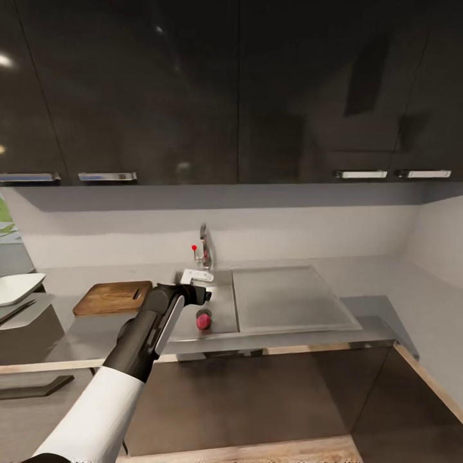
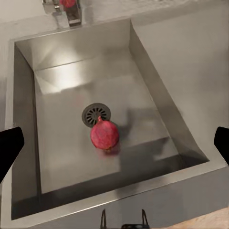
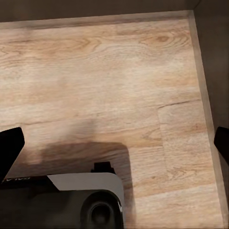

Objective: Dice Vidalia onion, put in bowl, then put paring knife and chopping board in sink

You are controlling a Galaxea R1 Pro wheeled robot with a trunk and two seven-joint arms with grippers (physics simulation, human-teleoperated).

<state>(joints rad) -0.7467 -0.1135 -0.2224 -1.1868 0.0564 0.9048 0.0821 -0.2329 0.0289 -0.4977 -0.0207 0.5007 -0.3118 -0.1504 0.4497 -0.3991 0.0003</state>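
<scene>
The reddish Vidalia onion (image 1: 204,318) (image 2: 104,135) lies on the floor of the steel sink (image 1: 223,301) (image 2: 71,52), just beside the drain. My left gripper (image 1: 200,296) (image 2: 114,148) hangs open above the basin, its fingers spread wide to either side of the onion and well above it. The wooden chopping board (image 1: 112,297) lies on the countertop left of the sink. A white bowl (image 1: 19,287) sits at the far left, with a slim dark knife-like thing (image 1: 16,312) in front of it. My right gripper (image 3: 114,145) is open over wooden floor, holding nothing.
A faucet (image 1: 203,247) with a red knob stands behind the sink. A flat steel drainboard (image 1: 289,299) adjoins the sink on the right. Dark wall cabinets (image 1: 231,90) hang above the counter. The robot's base (image 3: 90,200) appears in the right wrist view.
</scene>
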